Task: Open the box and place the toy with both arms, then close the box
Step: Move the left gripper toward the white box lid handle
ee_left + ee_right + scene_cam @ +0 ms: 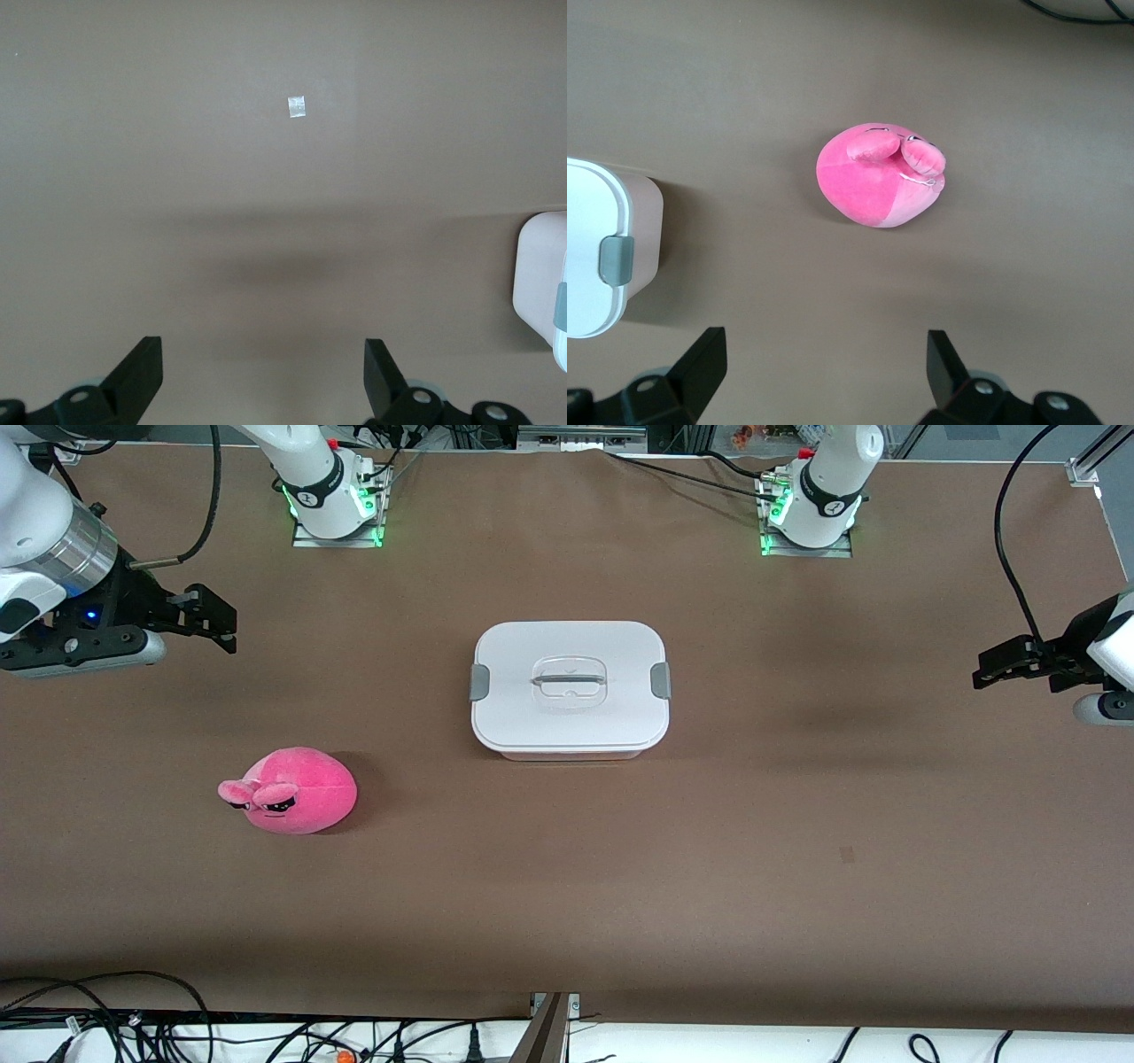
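Box (570, 689): sitting shut at the middle of the brown desk (797, 824), white lid (611, 717) seated, grey clips (479, 682) at both short ends, clear recessed handle (568, 680) on top. It is lying between the two tools, well apart from each.

Toy (291, 790): pink plush resting on the desk toward the right arm's end, nearer the front camera than the box, apart from it.

Right tool (824, 363): hanging in the air over bare desk at the right arm's end, fingers spread, gripping nothing; the toy is lying ahead of its fingertips.

Left tool (264, 372): hanging over bare desk at the left arm's end, fingers spread, carrying nothing; a box corner is showing at the edge of its wrist view.
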`<state>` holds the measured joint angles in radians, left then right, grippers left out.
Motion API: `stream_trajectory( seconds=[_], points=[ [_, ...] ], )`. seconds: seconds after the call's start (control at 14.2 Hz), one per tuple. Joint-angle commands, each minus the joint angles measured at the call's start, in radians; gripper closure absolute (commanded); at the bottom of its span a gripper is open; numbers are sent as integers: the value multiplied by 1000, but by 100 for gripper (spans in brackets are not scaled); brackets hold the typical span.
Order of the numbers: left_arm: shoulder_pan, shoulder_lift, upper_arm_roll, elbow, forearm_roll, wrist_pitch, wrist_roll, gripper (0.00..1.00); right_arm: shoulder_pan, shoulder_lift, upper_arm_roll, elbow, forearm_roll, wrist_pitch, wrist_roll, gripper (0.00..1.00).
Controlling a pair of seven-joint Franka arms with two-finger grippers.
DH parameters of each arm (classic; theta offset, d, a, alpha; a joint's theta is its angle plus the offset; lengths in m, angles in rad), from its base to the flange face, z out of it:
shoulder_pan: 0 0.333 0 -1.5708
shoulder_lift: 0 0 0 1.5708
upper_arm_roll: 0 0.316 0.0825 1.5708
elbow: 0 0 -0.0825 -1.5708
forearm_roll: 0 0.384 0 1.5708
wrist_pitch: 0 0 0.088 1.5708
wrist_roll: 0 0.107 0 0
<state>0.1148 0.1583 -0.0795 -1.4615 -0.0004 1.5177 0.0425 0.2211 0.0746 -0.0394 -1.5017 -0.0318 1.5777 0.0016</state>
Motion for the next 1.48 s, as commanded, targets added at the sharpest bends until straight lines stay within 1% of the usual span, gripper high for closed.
stream_trajectory(
  seconds=[0.0,0.21,0.35,0.49,0.78,1.06,1.27,1.41],
  points=[
    [-12,18,-2,29,13,-11,-4,0,4,-1,1,12,-29,-2,14,0],
    [-14,24,-2,30,10,-13,-4,0,4,-1,3,12,-34,-2,14,0],
    [-33,24,0,29,11,-11,-12,0,6,-1,3,12,-33,-2,14,0],
    [-84,26,-2,30,13,-11,-12,0,6,-1,3,12,-33,-2,14,0],
    [-236,29,-5,30,10,-11,-10,0,6,-1,3,12,-33,-2,14,0],
    [-415,52,-8,35,11,-8,-3,0,4,-2,-4,12,-22,-8,14,0],
    [-524,93,-8,38,-61,2,5,0,4,-2,-10,12,-10,-5,-3,0],
    [-599,125,-8,39,-64,16,5,0,4,-2,-10,12,-8,-8,14,0]
  ],
)
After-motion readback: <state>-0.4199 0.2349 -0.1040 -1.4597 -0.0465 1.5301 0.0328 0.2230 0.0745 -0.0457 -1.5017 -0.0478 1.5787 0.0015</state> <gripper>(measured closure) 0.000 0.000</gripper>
